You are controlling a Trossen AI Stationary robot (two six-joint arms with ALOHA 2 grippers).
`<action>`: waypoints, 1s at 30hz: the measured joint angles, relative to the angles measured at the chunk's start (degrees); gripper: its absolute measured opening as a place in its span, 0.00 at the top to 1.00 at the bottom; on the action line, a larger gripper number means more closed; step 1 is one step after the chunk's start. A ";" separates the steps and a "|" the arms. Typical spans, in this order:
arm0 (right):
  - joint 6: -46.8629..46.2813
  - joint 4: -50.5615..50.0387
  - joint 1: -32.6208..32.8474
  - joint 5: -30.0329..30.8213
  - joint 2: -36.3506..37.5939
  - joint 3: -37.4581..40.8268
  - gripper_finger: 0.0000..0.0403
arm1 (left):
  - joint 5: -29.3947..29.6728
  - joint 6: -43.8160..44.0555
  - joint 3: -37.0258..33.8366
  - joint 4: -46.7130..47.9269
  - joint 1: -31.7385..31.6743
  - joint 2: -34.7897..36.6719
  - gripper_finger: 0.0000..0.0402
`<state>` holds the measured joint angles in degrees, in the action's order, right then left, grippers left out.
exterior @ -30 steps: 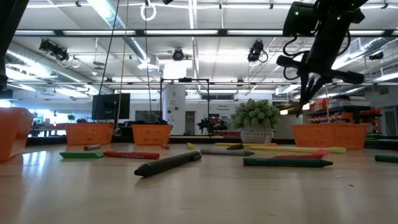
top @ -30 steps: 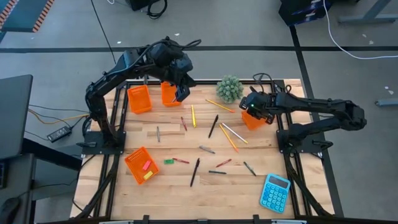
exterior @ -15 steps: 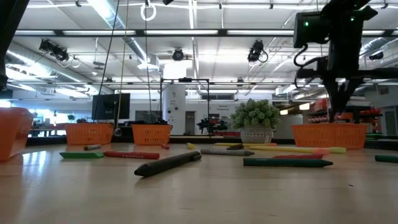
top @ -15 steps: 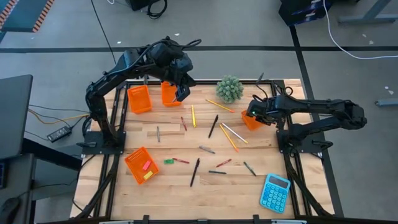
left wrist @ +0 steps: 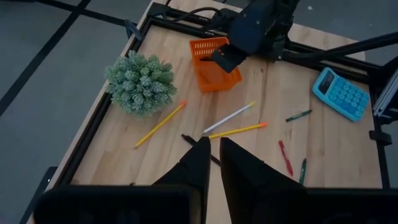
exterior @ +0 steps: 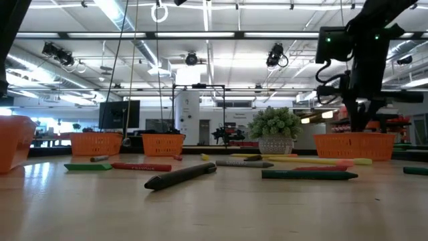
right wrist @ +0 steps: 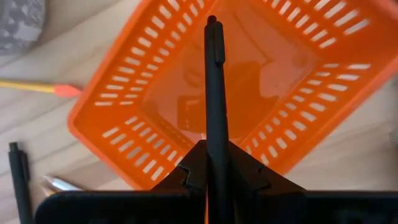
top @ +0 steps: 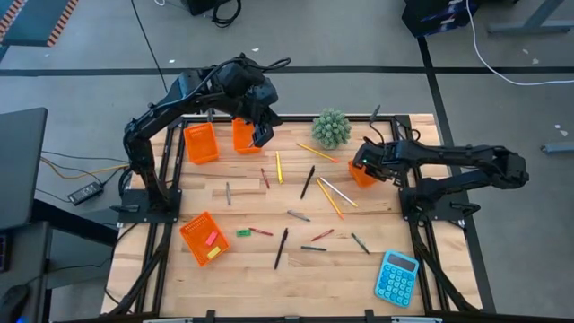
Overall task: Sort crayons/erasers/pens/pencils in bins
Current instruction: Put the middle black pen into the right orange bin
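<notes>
My right gripper point(top: 363, 164) is shut on a black pen point(right wrist: 214, 74) over the orange bin point(top: 361, 176) at the table's right; it also shows in the low view point(exterior: 358, 124) just above that bin point(exterior: 354, 144). My left gripper point(top: 262, 135) is slightly open and empty, high beside the far bin point(top: 244, 136). Its fingers show in the left wrist view point(left wrist: 212, 158). Other pens point(top: 308, 181), pencils point(top: 329, 198) and crayons point(top: 265, 178) lie flat on the table. Pink and yellow erasers lie in the near left bin point(top: 203, 238). A green eraser point(top: 242, 233) lies on the wood. My right gripper pinches the black pen between its two fingers at the lower part of its shaft point(right wrist: 216, 134). The fingers point down from above and the pen runs along them. Its free end point(right wrist: 211, 23) points down over the inside of the orange bin point(right wrist: 249, 68).
A fourth orange bin point(top: 201, 144) stands at the far left. A small green plant point(top: 331, 128) stands at the far edge between the arms. A blue calculator point(top: 396, 277) lies at the near right corner. Loose sticks are scattered over the table's middle.
My right gripper has tipped from a slant to point straight down and has gone over the right bin with the pen, then come a little lower toward it.
</notes>
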<state>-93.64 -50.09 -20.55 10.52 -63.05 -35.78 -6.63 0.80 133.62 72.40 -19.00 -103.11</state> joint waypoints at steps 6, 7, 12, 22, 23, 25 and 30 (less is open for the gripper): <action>0.26 3.92 -0.01 0.19 -0.02 3.09 0.89 | -0.02 0.67 0.00 0.85 0.00 -0.02 0.91; 0.27 4.09 -0.01 0.34 -0.02 3.37 0.89 | -0.02 0.97 0.00 0.87 0.01 -0.02 0.91; 1.22 4.29 -0.01 2.05 -0.02 3.75 0.89 | -0.02 1.54 0.00 0.90 0.68 -0.02 0.91; 5.90 5.09 -0.07 4.37 -1.28 3.75 0.89 | -0.04 1.56 0.00 -0.93 3.14 -0.02 0.92; 6.52 5.12 -0.07 4.41 -1.70 3.75 0.89 | -0.02 1.80 0.00 -1.56 3.33 -0.02 0.92; 7.29 5.10 -0.07 4.40 -2.69 3.75 0.89 | -0.04 2.58 0.00 -2.57 3.52 -0.02 0.93; 7.33 6.63 -0.07 4.45 -4.03 3.75 0.89 | -0.06 4.15 0.02 -3.21 3.52 -0.02 0.93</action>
<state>-86.30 -43.46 -20.62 14.97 -67.08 -32.03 -6.70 4.95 133.64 69.19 -15.49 -103.13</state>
